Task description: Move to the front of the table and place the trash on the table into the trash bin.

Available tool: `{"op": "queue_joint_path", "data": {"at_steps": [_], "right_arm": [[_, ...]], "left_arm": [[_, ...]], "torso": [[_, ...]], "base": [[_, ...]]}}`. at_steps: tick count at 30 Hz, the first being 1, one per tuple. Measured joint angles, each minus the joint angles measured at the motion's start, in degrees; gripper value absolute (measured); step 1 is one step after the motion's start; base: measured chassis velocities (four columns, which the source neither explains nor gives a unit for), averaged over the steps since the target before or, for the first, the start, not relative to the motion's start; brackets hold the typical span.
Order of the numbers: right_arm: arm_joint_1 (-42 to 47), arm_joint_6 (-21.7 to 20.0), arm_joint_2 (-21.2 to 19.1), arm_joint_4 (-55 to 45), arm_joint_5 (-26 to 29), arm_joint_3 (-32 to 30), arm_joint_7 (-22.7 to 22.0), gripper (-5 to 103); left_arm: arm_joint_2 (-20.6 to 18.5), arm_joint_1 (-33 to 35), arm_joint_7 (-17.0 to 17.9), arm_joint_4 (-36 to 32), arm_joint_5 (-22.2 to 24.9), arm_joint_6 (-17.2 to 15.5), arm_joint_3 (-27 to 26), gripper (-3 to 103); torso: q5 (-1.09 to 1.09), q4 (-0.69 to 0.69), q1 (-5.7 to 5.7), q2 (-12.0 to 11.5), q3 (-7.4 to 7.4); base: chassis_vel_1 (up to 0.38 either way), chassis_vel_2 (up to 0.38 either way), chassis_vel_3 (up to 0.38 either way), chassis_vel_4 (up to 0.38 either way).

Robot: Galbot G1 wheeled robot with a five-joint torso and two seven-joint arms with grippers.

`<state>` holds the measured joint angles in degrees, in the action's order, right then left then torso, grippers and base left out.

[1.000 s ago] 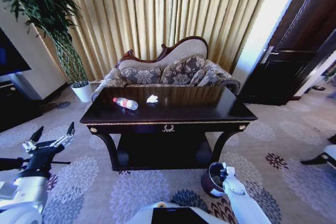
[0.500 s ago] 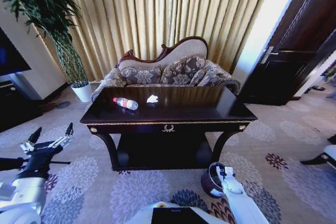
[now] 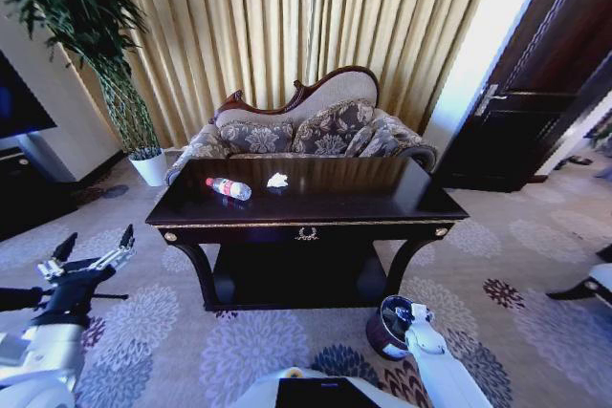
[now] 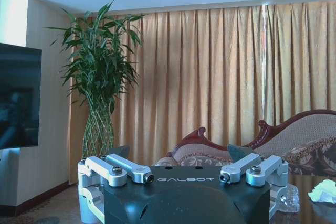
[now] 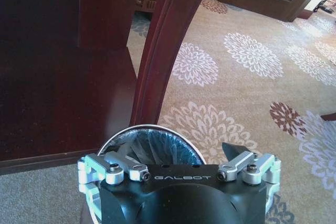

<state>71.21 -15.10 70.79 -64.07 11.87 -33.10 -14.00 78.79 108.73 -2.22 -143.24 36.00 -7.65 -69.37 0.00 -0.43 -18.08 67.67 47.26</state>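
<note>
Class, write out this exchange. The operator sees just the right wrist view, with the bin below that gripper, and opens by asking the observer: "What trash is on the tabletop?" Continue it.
Observer: A clear bottle with a red cap lies on its side on the left half of the table.
Operator: Anything else up there?
Observer: One crumpled white paper lies beside the bottle, not touching it.
Operator: Where is the left gripper?
Observer: The left gripper hangs open over the carpet, left of the table, away from both items.
</note>
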Motion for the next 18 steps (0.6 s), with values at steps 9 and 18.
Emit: {"op": "queue_joint_path", "data": {"at_steps": [9,18], "right_arm": [[0.8,0.8,0.2,-1.9,1.1,-0.5,-0.1,100],[5.5,5.1,-0.5,-26.1,10.9,-1.3,0.5,100]], "left_arm": [[0.0,-0.2,0.0,0.0,0.1,0.0,0.0,100],[-0.2,-0.3,0.0,0.0,0.2,0.0,0.1,100]], "torso": [[0.01,0.00,0.00,0.0,0.00],[-0.02,0.01,0.00,0.0,0.00]], "base": [[0.000,0.000,0.000,0.000],[0.000,0.000,0.000,0.000]]}}
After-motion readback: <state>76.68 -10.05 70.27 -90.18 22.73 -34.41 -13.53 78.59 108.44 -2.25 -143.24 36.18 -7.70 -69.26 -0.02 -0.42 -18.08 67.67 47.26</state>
